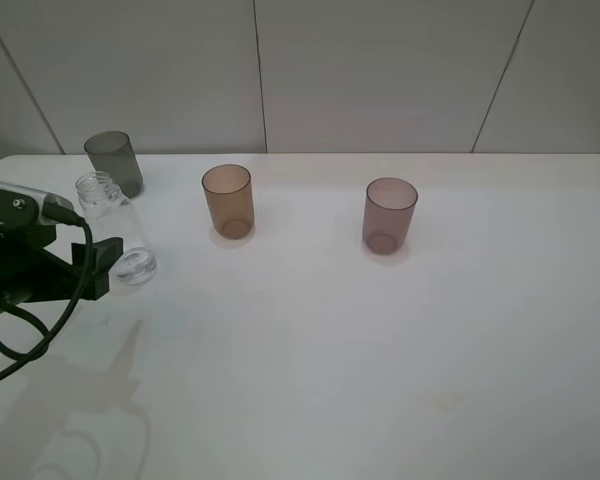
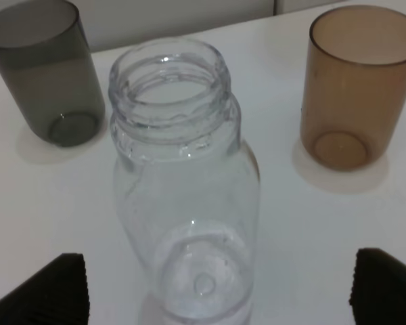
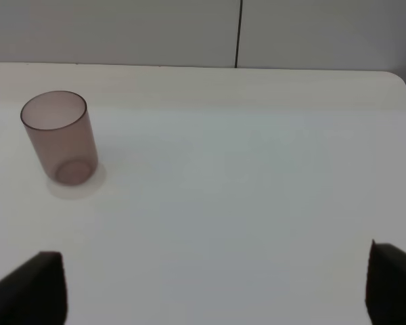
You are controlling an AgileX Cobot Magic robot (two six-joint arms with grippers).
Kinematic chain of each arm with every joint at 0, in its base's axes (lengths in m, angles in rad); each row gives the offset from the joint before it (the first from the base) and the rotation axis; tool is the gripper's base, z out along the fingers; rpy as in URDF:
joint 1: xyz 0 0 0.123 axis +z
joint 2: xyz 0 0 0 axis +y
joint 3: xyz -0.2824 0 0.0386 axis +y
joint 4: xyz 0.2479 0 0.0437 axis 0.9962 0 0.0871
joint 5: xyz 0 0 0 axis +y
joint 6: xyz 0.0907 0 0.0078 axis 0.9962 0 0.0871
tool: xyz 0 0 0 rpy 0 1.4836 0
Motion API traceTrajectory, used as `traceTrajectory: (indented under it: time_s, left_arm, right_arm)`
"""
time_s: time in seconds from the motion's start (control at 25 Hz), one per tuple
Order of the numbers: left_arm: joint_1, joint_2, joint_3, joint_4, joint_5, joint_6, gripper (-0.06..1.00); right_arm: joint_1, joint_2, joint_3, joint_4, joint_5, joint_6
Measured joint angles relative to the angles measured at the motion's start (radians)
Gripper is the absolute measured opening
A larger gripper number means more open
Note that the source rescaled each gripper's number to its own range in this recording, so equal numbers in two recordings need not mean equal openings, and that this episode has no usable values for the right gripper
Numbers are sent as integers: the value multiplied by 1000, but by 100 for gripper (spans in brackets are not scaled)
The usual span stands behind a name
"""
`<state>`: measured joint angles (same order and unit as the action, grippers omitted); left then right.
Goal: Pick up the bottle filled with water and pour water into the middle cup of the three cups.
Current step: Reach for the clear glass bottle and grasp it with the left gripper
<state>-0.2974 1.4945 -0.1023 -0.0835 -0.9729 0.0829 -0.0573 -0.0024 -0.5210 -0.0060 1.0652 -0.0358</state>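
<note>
Your left end effector (image 2: 220,291) is spread wide, one dark finger (image 2: 51,291) on either side of the bottle (image 2: 183,196) and neither touching it. The bottle stands upright and capless on the left part of the counter (image 1: 380,350), its wall plain clear plastic, with a little water showing low in it. Just behind it, apart from it, stands the smoky grey cup (image 1: 114,163). The middle cup (image 1: 228,200), amber-brown, stands upright to the bottle's right, and the mauve cup (image 1: 390,214) stands well apart further right. Your right end effector (image 3: 210,288) is also spread open over bare counter, the mauve cup ahead of it and off to one side.
</note>
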Motion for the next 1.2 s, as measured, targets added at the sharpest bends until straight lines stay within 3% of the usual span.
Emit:
traceTrajectory:
  time_s: [0.28,1.2]
  left_arm:
    - [0,174,3,-44,-218,-29,98]
    - [0,447,-181,-51,-238,-45,98]
  right_arm:
    - [0,0,0,0,0,0]
    - [0,0,0,0,0,0]
